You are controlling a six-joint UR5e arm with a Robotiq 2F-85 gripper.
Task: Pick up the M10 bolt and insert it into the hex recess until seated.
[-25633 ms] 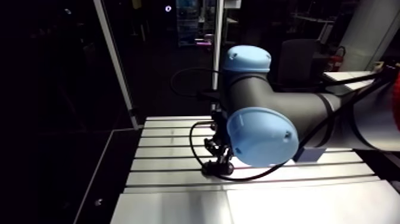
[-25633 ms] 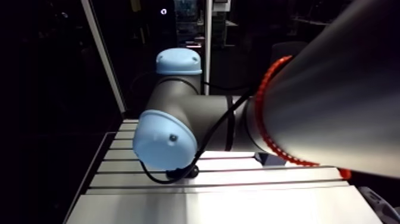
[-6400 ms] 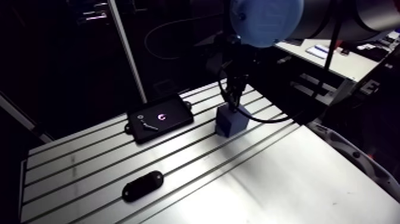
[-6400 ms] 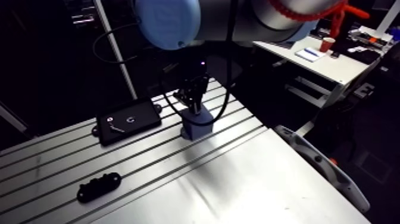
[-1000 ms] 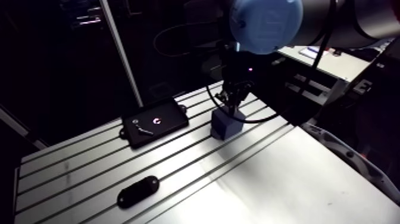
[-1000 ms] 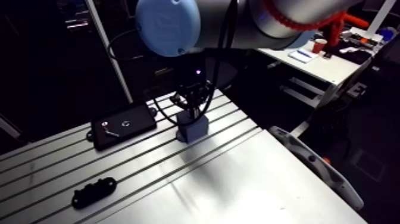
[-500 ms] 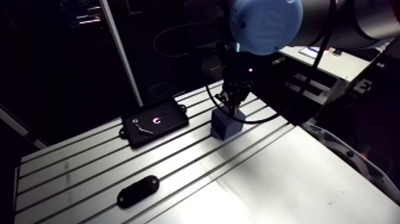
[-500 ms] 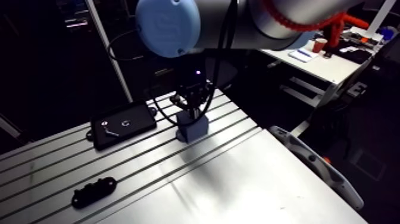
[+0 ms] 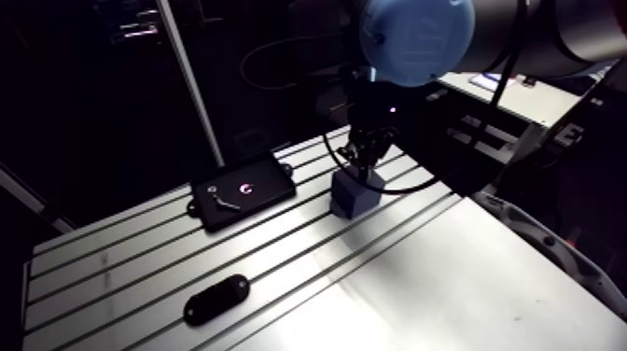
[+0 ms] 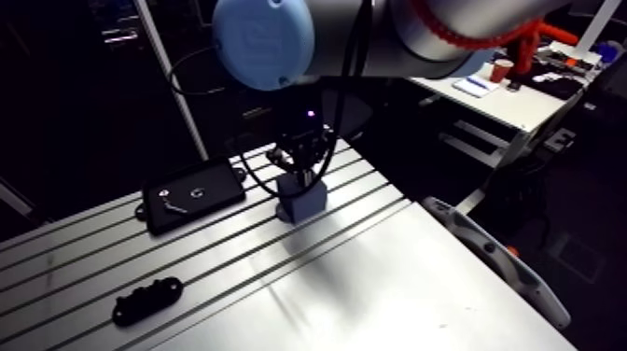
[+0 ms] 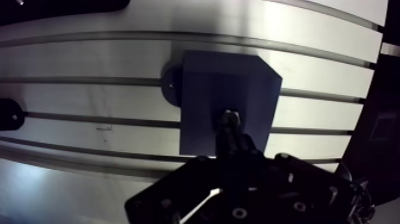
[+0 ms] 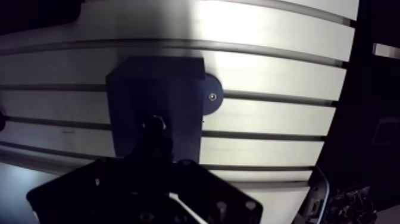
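A blue block (image 9: 355,194) stands on the slotted table (image 9: 420,280). My gripper (image 9: 362,161) hangs straight over it. In the wrist view the block's top (image 11: 229,83) fills the space under the gripper (image 11: 233,140). The dark fingers stand close together around a slim metal bolt (image 11: 231,117), whose grey end shows over the block's top face. The hex recess is hidden beneath the bolt and fingers. How deep the bolt sits I cannot tell.
A black flat plate (image 9: 244,189) with a small metal part (image 9: 224,199) and a glowing ring lies beyond the block to the left. A black oblong piece (image 9: 216,299) lies nearer the front left. A round blue foot (image 11: 171,86) sticks out beside the block.
Since the earliest frames the arm has swung from a low spot on the table to above the blue block. Over the latest frames nothing visibly moves.
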